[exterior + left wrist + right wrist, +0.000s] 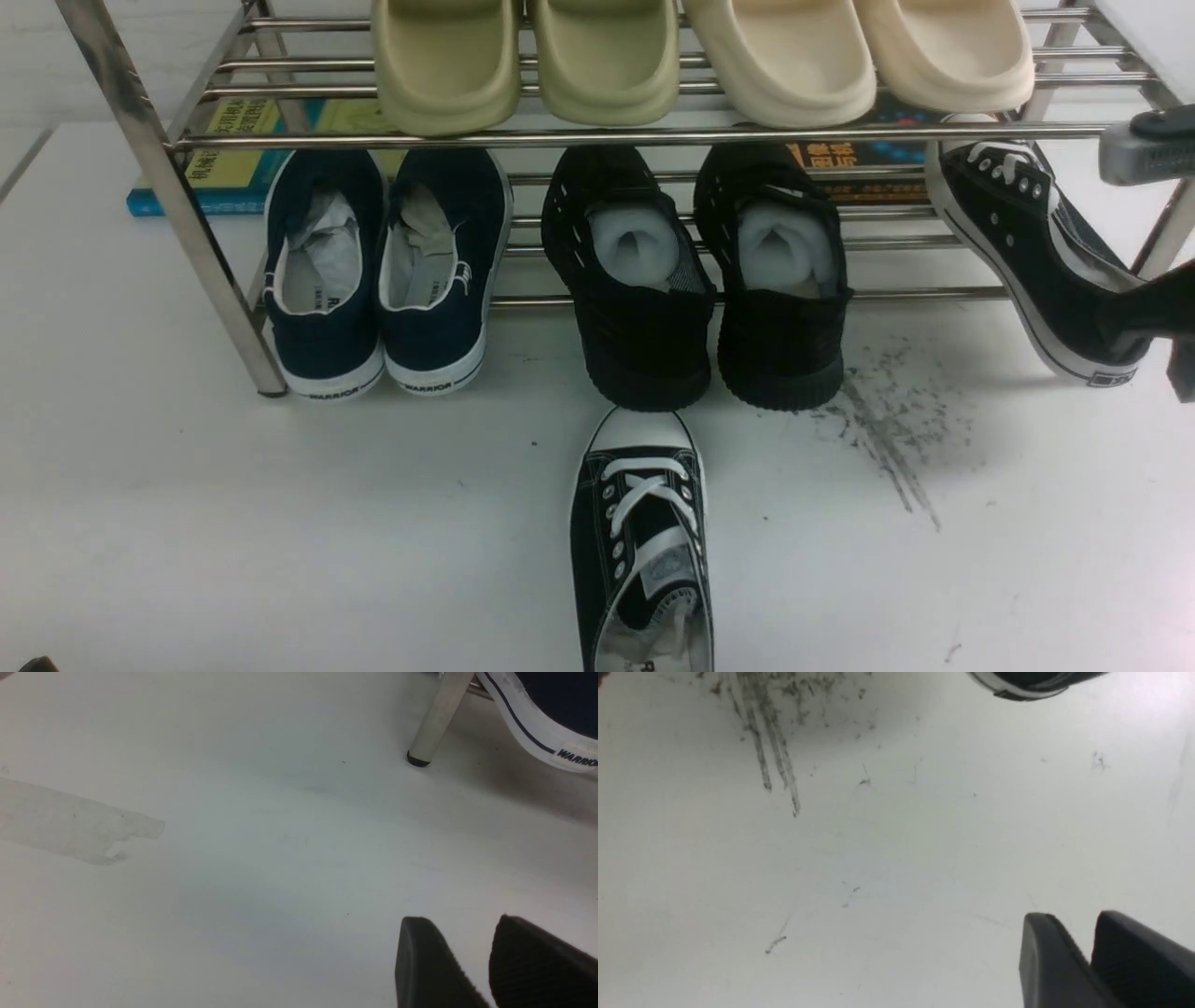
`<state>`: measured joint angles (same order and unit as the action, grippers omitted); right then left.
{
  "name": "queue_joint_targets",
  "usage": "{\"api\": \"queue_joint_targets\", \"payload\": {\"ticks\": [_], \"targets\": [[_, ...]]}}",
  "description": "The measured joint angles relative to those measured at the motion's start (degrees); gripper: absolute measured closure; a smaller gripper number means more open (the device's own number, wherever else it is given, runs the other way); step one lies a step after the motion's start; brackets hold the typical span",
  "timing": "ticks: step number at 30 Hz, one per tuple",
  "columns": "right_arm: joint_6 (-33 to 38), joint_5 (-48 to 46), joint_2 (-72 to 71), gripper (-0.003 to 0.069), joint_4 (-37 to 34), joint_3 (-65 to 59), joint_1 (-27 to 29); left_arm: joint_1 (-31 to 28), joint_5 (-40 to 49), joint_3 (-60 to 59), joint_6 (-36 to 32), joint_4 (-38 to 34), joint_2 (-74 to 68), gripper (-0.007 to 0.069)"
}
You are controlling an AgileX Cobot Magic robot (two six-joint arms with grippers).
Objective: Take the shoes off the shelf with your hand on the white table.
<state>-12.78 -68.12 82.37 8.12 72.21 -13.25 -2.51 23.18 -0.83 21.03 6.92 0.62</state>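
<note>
One black canvas sneaker [644, 541] with white laces lies flat on the white table [280, 523], toe toward the shelf [653, 137]. Its mate [1018, 243] is tipped on its side at the shelf's right end, toe up under the top bar and heel down by the table. My right gripper [1153, 322] hangs at that heel. In the right wrist view the right gripper [1076, 917] is over bare table, its fingers a narrow gap apart and holding nothing, with the sneaker's sole [1017, 683] farther off. The left gripper [462, 921] is open and empty above the table.
Green slippers [523, 65] and cream slippers [859, 56] sit on the top tier. Navy WARRIOR shoes [383, 271] and all-black perforated shoes [700, 280] fill the lower tier. Books [224, 149] lie behind. Dark scuff streaks [887, 439] mark the table. A shelf leg [434, 723] stands near the left gripper.
</note>
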Motion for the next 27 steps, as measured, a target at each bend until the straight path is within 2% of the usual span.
{"api": "queue_joint_targets", "payload": {"ticks": [5, 8, 9, 12, 14, 27], "targets": [[2.9, 9.1, 0.1, 0.0458, -0.5, 0.0, 0.0, 0.0, 0.0, 0.0, 0.0, 0.0, 0.0, 0.0383], [3.2, 11.0, 0.4, 0.0400, -0.1, 0.0, 0.0, 0.0, 0.0, 0.0, 0.0, 0.0, 0.0, 0.0383], [3.7, 12.4, 1.1, 0.0351, 1.0, 0.0, 0.0, 0.0, 0.0, 0.0, 0.0, 0.0, 0.0, 0.0383], [4.6, 15.0, 2.9, 0.0275, 3.5, 0.0, 0.0, 0.0, 0.0, 0.0, 0.0, 0.0, 0.0, 0.0383], [4.8, 17.0, 4.7, 0.0242, 4.8, 0.0, 0.0, 0.0, 0.0, 0.0, 0.0, 0.0, 0.0, 0.0383], [4.8, 26.7, 13.3, 0.0225, 11.6, 0.0, 0.0, 0.0, 0.0, 0.0, 0.0, 0.0, 0.0, 0.0383]]}}
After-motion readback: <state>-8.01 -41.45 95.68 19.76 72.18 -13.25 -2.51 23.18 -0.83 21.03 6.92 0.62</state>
